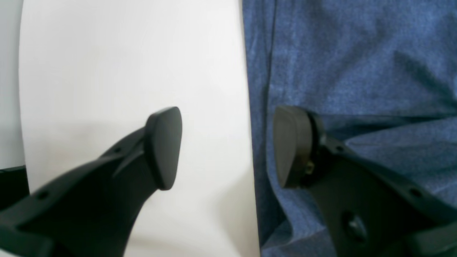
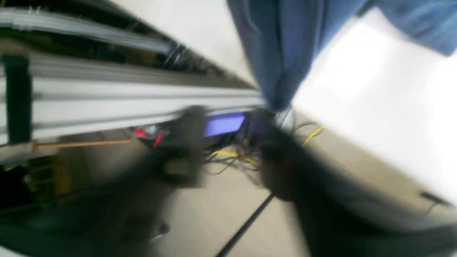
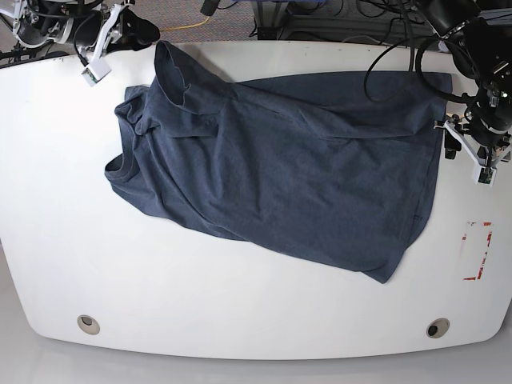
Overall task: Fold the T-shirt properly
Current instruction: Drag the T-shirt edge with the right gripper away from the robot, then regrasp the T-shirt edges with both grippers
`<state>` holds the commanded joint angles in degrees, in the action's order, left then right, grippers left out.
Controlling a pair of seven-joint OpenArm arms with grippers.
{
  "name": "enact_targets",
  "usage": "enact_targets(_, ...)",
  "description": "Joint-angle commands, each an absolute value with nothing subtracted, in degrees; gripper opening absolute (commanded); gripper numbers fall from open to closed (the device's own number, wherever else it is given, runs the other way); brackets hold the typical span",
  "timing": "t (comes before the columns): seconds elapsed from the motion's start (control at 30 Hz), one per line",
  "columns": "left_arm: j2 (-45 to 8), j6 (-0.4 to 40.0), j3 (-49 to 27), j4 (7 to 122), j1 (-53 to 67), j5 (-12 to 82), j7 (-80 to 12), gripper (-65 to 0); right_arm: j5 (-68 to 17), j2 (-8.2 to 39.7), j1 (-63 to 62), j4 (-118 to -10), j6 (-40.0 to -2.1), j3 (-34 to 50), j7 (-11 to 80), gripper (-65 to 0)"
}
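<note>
Left gripper (image 1: 228,146) stands with its jaws apart and nothing between them, straddling the hem edge of the T-shirt (image 3: 280,176): in the left wrist view one finger sits over bare white table (image 3: 240,312) at frame left, the other over blue fabric at frame right, with the cloth edge running top to bottom between them. In the base view this gripper sits at the right edge of the frame, just beside the shirt's right-hand edge. Right gripper (image 3: 132,34) is at the upper left of the base view, near the raised fold of fabric at the shirt's collar end; the right wrist view is badly blurred, and I cannot tell whether its jaws are apart or closed on cloth, though blue fabric hangs close above them. T-shirt lies crumpled across the table centre, long axis running left to right, plain side up, its upper edge folded over. Judgement: the left arm is best placed for a hem pinch, the edge already lying between its fingers. A red-and-white marker (image 3: 478,250) lies on the table at lower right, clear of the cloth; cables (image 3: 392,48) hang at upper right.
</note>
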<state>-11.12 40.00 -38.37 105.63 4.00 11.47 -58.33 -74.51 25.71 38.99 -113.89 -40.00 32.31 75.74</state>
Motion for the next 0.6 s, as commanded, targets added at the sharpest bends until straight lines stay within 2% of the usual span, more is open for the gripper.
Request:
enact_targets(0.07,-11.0,40.0,-38.4,105.6,4.0,11.5,-58.3,-27.8,-72.4,25.3,36.9,-113.9,-40.0,33.7,75.6,-17.9)
enact_targets(0.17,-11.0,40.0,-38.4,105.6,4.0,11.5,-58.3,-27.8,-66.2,22.2,32.0,-113.9,-40.0,34.5,75.6,-17.8)
enact_targets(0.3,-11.0,40.0,-38.4,105.6,4.0,11.5,-58.3,-27.8,-53.2,18.3,25.2,-114.0,-40.0,33.5,75.9,-17.8)
enact_targets(0.43,-11.0,40.0,-38.3,105.6,4.0,11.5,-58.2,-27.8,-44.1,15.4,22.5,-113.9,-40.0,31.2,75.8,-17.8)
enact_targets(0.6,-11.0,40.0,-38.3,105.5,4.0,11.5,-58.2,-27.8,-31.3,10.5,18.8,-113.8,-40.0,32.8,75.7,-17.9)
